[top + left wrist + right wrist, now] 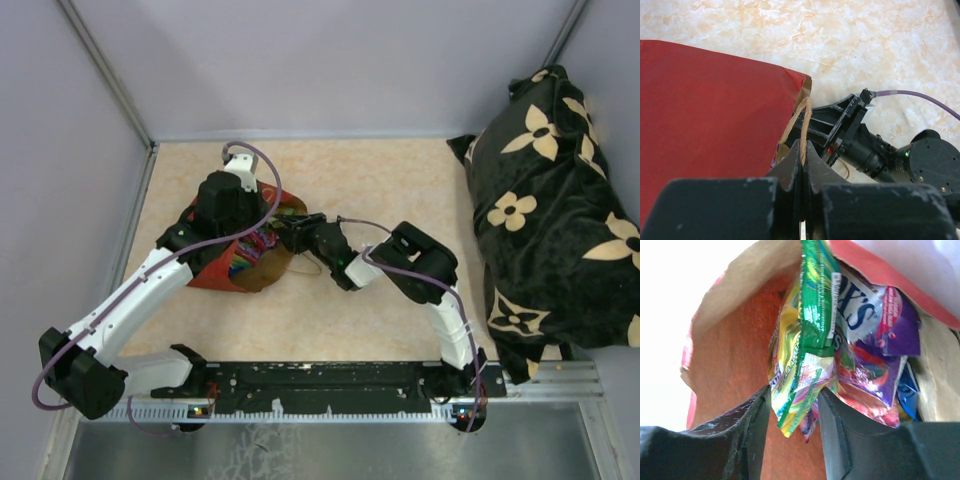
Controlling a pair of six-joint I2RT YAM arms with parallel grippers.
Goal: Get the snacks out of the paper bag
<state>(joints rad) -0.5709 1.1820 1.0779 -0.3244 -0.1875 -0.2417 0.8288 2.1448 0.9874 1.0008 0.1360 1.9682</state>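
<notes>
The snacks (855, 355) are sitting inside the paper bag (212, 268), lying toward nine o'clock on the worktop (380, 200); none is showing outside it. The left tool (802, 150) is pinching the handle (805, 117), while the right tool (794, 396), reaching in from three o'clock, is straddling the green packet (815, 300) with its jaws apart.

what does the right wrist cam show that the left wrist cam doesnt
Only the right wrist: the brown kraft inside of the red paper carrier bag, holding glossy snack packets: a green packet between the parted fingers of the right gripper, a purple packet beside it.
Only the left wrist: the left gripper shut on the bag's thin brown loop handle, the bag's red outside, the right arm's black wrist at its mouth, and the mottled beige tabletop.
Both: the same bag.
</notes>
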